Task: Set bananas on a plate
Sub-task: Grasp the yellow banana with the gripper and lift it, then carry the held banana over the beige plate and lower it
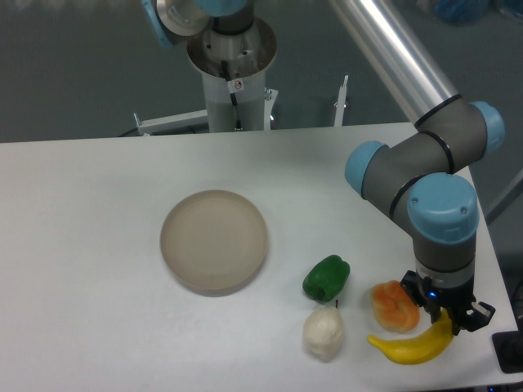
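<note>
A curved yellow banana [411,346] is held in my gripper above the white table near the front right edge. My gripper [449,324] hangs at a tilt over the banana's right end, its dark fingers on either side of that end. The round beige plate [214,241] lies flat at the middle of the table, well to the left of the banana, with nothing on it.
An orange lumpy fruit [395,306] sits just left of the gripper, below the raised banana. A green pepper [327,278] and a white lumpy item [324,334] lie between it and the plate. The arm's base column [235,73] stands at the back.
</note>
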